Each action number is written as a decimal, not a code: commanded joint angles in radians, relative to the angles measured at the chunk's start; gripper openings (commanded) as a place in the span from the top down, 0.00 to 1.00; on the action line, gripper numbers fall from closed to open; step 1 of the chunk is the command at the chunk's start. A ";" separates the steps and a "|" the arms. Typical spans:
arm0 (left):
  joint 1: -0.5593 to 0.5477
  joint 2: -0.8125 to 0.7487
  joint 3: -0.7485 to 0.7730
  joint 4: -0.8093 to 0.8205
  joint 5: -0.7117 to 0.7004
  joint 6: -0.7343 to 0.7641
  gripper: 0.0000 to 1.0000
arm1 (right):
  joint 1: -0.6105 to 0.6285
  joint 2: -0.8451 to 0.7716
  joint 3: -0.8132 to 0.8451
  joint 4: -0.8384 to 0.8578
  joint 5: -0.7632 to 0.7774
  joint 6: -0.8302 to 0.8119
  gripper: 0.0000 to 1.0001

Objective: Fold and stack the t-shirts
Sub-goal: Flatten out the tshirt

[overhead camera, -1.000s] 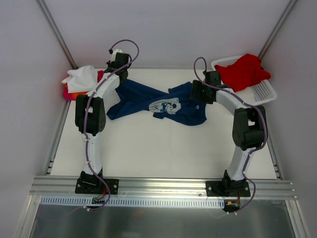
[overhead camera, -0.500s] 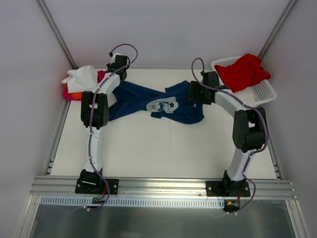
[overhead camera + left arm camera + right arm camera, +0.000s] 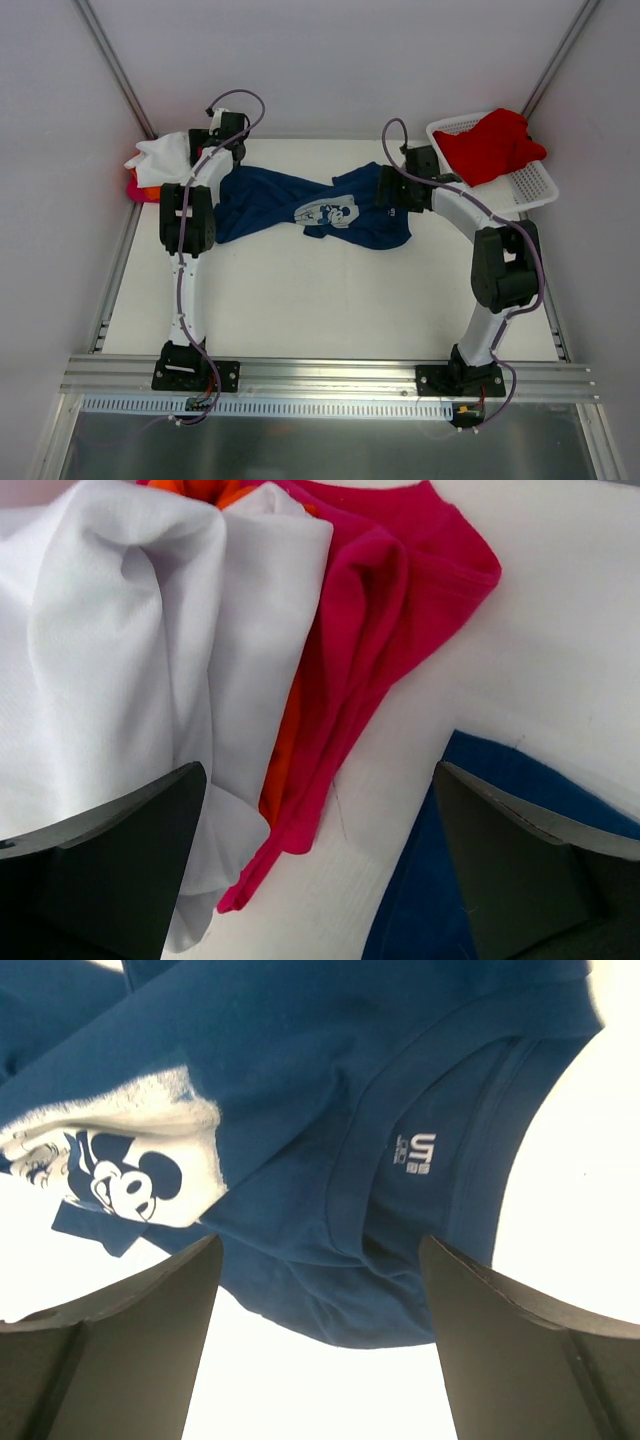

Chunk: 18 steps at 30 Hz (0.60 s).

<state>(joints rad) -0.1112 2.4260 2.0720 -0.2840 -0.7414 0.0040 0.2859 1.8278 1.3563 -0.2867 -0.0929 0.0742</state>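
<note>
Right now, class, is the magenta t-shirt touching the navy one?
Apart. The left wrist view shows a strip of bare table between the magenta t-shirt and the navy t-shirt.

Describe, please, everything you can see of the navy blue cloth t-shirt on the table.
The navy blue cloth t-shirt lies unfolded and twisted at its middle across the white table, white cartoon chest print facing up. Its neckline, with a small white label, sits beneath the open right gripper; nothing grips it.
</note>
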 commanded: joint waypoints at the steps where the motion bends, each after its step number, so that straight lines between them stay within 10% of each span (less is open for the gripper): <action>1: -0.018 -0.131 -0.096 -0.001 0.028 -0.076 0.01 | 0.025 -0.068 -0.022 -0.006 0.002 0.004 0.16; 18: -0.142 -0.217 -0.242 -0.007 0.057 -0.136 0.01 | 0.228 -0.076 -0.080 0.020 0.013 0.101 0.16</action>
<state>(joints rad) -0.2626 2.2383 1.8187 -0.2909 -0.6796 -0.1200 0.4870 1.8103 1.2602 -0.2821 -0.0868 0.1394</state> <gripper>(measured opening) 0.990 0.837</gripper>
